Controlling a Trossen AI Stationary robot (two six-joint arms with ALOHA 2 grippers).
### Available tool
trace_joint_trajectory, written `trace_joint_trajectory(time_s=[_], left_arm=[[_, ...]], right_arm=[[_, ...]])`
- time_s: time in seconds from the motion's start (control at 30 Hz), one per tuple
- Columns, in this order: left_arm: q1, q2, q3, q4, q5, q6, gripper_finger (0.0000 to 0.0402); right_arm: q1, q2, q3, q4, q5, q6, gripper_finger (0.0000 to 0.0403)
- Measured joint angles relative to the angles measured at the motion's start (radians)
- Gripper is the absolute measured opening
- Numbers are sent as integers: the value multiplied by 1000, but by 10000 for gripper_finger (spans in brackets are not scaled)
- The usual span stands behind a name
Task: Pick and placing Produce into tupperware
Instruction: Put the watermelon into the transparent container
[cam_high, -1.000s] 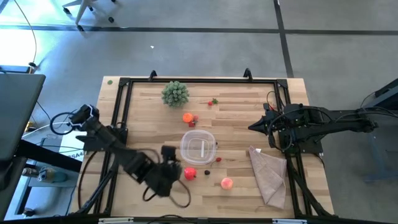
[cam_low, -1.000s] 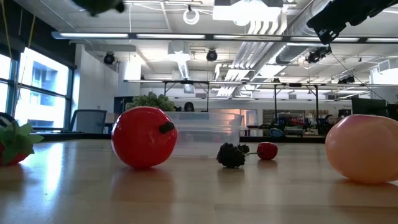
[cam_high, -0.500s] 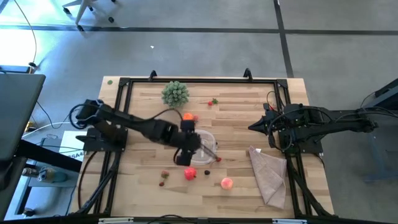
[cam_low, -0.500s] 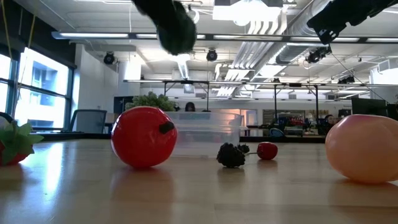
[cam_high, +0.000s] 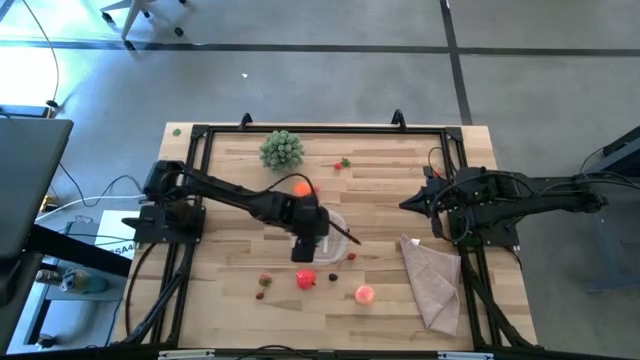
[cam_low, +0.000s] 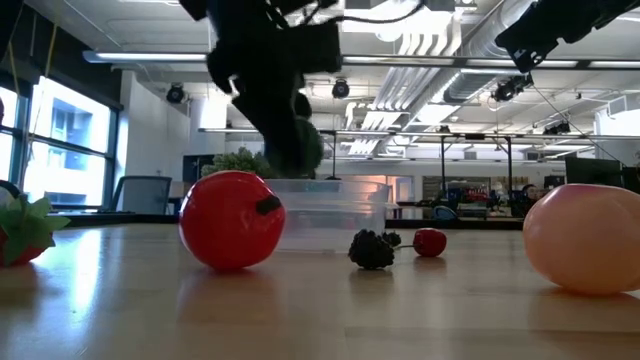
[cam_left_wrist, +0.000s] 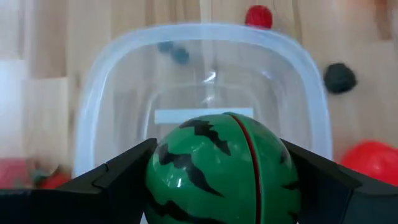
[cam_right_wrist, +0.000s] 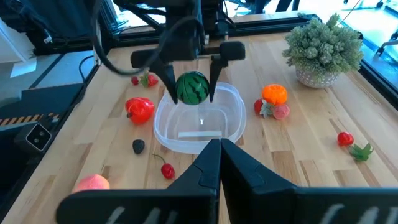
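Left wrist view: I see my left gripper (cam_left_wrist: 224, 186) clamped on a toy watermelon (cam_left_wrist: 224, 168), one dark finger on each side of the ball, held directly above the tupperware (cam_left_wrist: 93, 81).
Tupperware: clear container with a whitish rim, near the middle of the table (cam_high: 380, 190); nothing lies inside it that I can make out.
Left gripper, high view: I have it (cam_high: 305, 243) reaching from the left edge to the container's near-left part (cam_high: 338, 222).
Low view: the watermelon (cam_low: 300, 145) hangs in the air just over the container's rim (cam_low: 350, 190), not touching it.
Right gripper: parked at the right edge of the table (cam_high: 408, 204), well apart from the work; from its own wrist camera I see the two fingers (cam_right_wrist: 219, 158) pressed together, holding nothing.
Red apple: near side of the tupperware (cam_high: 306, 279), just beside it.
Peach: pinkish ball (cam_high: 364, 294), right of the apple, near edge.
Strawberry: small red piece with green leaves (cam_high: 265, 280), left of the apple.
Orange: far side of the container (cam_high: 300, 186), with a small pink piece next to it.
Cherry and blackberry: small pieces just right of the container, cherry (cam_right_wrist: 166, 170) and blackberry (cam_right_wrist: 138, 146).
Plant clump: bushy grey-green (cam_high: 282, 149), far left.
Tan cloth: crumpled (cam_high: 432, 280), near right.
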Motion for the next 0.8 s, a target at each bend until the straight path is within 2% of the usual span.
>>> trace_joint_trajectory(time_s=[0.37, 0.8], left_arm=[[0, 94, -1, 7, -9, -3, 303], [0, 94, -1, -6, -46, -12, 303]], right_arm=[[0, 17, 0, -5, 0, 0, 0], [0, 24, 0, -6, 0, 0, 0]])
